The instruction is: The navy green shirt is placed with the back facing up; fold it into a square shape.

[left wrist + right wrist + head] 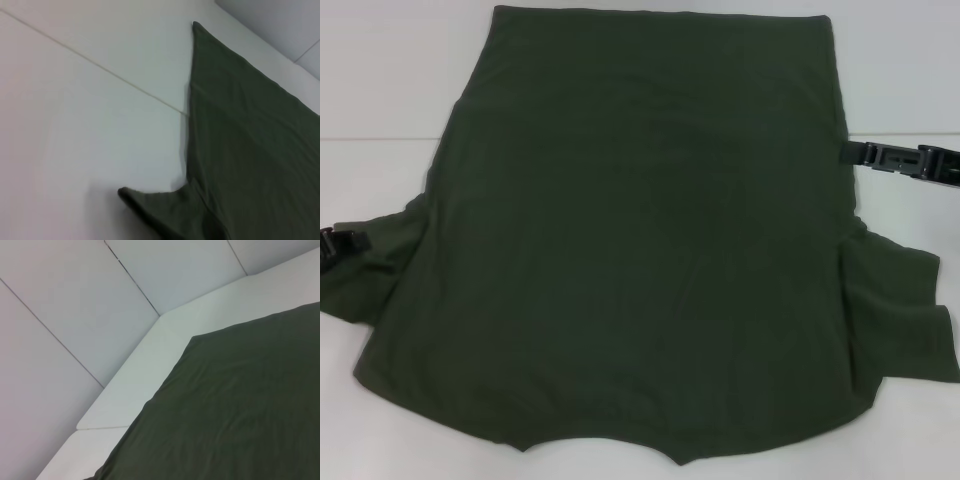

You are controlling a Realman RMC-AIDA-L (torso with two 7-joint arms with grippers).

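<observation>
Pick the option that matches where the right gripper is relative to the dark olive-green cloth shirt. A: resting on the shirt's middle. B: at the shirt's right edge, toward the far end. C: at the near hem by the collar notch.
B: the right gripper sits at the right edge of the dark olive-green cloth shirt, toward its far end.

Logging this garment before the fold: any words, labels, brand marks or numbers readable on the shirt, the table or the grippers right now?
No readable text in any view.
The navy green shirt: the upward side is plain cloth, no print or tag showing.
The white table: bare, no markings.
The left gripper at the shirt's left sleeve and the right gripper at its right edge: black, no legible label.
</observation>
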